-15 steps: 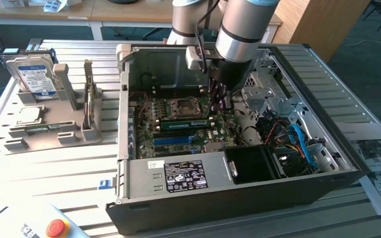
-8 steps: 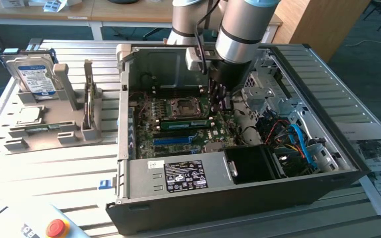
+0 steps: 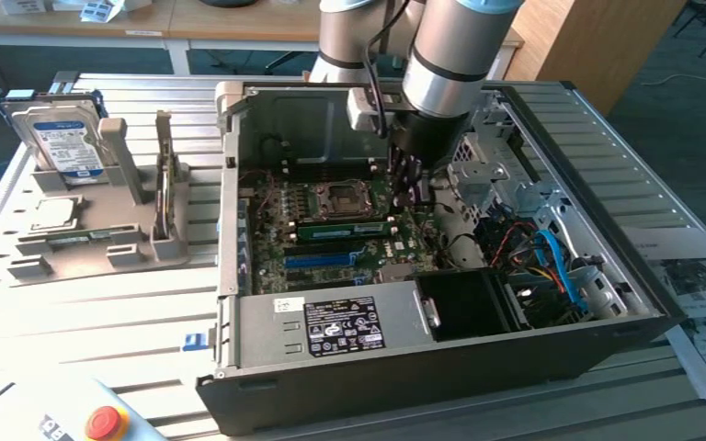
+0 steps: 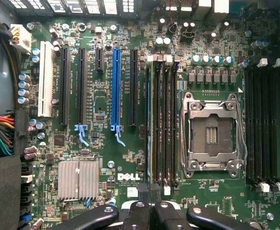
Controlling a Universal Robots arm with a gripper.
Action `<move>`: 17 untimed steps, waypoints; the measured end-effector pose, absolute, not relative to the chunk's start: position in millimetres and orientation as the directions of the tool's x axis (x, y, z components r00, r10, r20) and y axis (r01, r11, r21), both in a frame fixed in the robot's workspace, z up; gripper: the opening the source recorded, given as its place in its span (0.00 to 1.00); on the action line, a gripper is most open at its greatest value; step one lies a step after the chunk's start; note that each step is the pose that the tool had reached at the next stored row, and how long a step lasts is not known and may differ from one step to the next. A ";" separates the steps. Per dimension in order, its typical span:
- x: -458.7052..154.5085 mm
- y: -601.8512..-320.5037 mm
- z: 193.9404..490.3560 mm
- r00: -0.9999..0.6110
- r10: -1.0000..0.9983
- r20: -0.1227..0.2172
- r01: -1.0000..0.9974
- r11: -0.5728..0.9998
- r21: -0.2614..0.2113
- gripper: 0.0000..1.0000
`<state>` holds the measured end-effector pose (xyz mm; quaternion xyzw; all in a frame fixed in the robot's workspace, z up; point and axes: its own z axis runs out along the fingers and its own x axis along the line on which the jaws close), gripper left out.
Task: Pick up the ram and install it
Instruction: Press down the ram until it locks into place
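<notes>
Black fingers (image 4: 150, 207), shut tight together and empty, point down inside the open computer case (image 3: 328, 372); directly beneath them the ram (image 3: 341, 229) stands seated edgewise in the motherboard (image 4: 106, 158), likely being pressed home.

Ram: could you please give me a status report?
Gripper shut, holding nothing, over motherboard. Ram standing in slot beside processor socket. Cables off to the side.
</notes>
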<state>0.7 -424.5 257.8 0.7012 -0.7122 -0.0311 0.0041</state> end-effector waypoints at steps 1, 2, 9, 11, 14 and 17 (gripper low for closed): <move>0.7 -424.4 256.9 -0.016 -0.999 -0.038 -0.999 0.015 0.050 0.10; 0.7 -424.4 255.8 -0.016 -0.999 -0.038 -0.999 0.015 0.050 0.10; 0.7 -424.4 249.3 -0.016 -0.999 -0.038 -0.999 0.015 0.050 0.10; 0.7 -424.5 247.6 -0.016 -0.999 -0.038 -0.999 0.014 0.050 0.10; 0.7 -424.5 245.1 -0.016 -0.999 -0.038 -0.999 0.014 0.050 0.10; 0.9 -424.3 236.2 -0.017 -0.999 -0.038 -0.999 0.015 0.050 0.10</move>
